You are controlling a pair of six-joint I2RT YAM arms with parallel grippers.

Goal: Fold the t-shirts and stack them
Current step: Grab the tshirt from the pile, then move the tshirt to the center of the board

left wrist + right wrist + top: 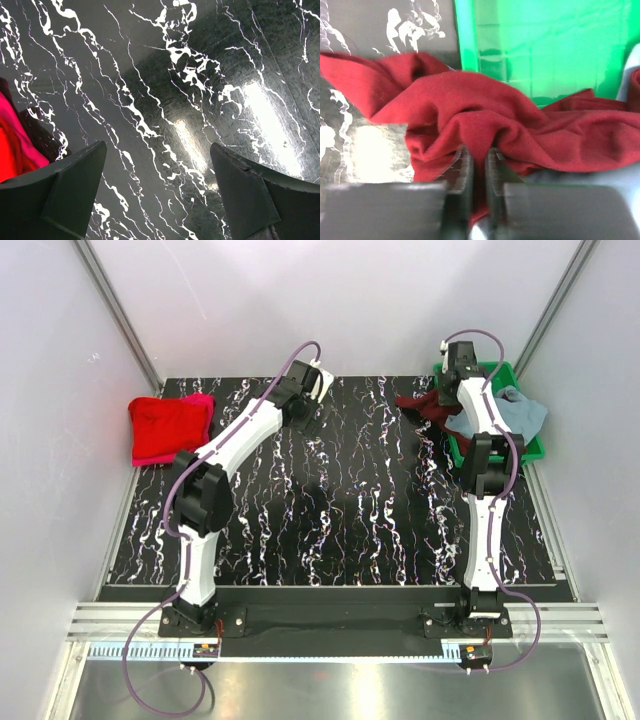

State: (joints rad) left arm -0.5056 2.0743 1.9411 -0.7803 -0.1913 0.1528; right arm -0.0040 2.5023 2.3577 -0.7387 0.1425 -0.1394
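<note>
The right claw (479, 167) is pressed nearly together on a fold of the maroon shirt (485, 110). Dark red cloth fills the narrow slot between its fingers (465, 172) and bunches up just ahead of the tips. From the pinch the shirt spreads out crumpled. To the claw's left one end lies on the table (375, 30). To its right the rest runs into the tray (545, 45), crossing the tray's left wall. Past the cloth, the tray's green floor shows. Just under the maroon cloth, right of the claw, is pale cloth of the blue shirt (560, 175).

From above, the blue shirt (522, 410) is heaped in the tray (532, 450) and hangs over its right rim. The maroon shirt (420, 405) spills from the tray's left side onto the table.

The left claw (160, 185) is spread wide with nothing between its fingers (75, 190), held over bare marbled table (175, 100). At its left, at the edge of its own view, are slivers of the red shirt (12, 160) and the pink shirt (10, 117). From above, the folded red shirt (165, 425) lies on the pink shirt (200, 400), left of this claw at the table's far-left corner and well apart from the right claw.
</note>
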